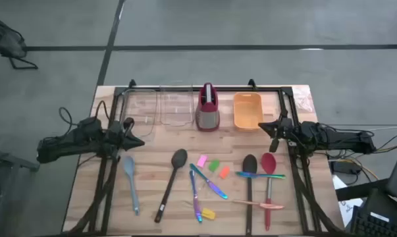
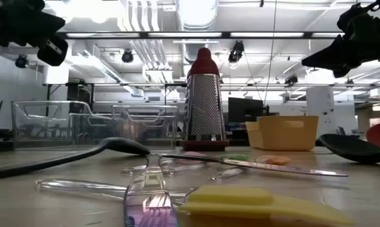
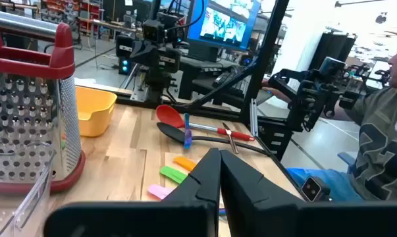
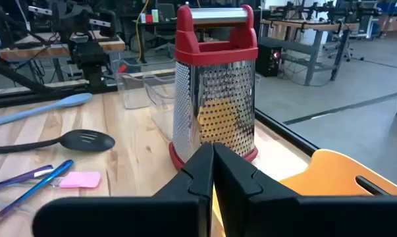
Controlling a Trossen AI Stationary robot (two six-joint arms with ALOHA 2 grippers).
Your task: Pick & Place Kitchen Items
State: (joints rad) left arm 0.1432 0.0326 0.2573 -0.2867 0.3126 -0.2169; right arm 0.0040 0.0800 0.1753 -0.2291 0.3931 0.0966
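You have a pale wood-grain table (image 1: pixel 152 197). On it lie a grey-blue spoon (image 1: pixel 130 181), a black slotted spoon (image 1: pixel 171 183), another black spoon (image 1: pixel 249 181) and a red spoon (image 1: pixel 268 181). The small utensil heads are pink (image 1: pixel 201 160), green (image 1: pixel 214 165), orange (image 1: pixel 224 172) and yellow (image 1: pixel 208 213). The grater (image 1: pixel 208 108) shows a red top over perforated steel. One bin (image 1: pixel 247 110) is orange, two bins (image 1: pixel 160 108) clear. Both grippers (image 1: pixel 133 130) (image 1: pixel 272 130) are black.

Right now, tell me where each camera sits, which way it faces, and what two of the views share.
High: overhead, looking straight down; left gripper and right gripper shut above the table.
Low: table height, looking across at the grater; both arms enter from above.
Left wrist: past its own shut gripper toward the red spoon.
Right wrist: past its shut gripper.
Shared: both wrist views show the grater.
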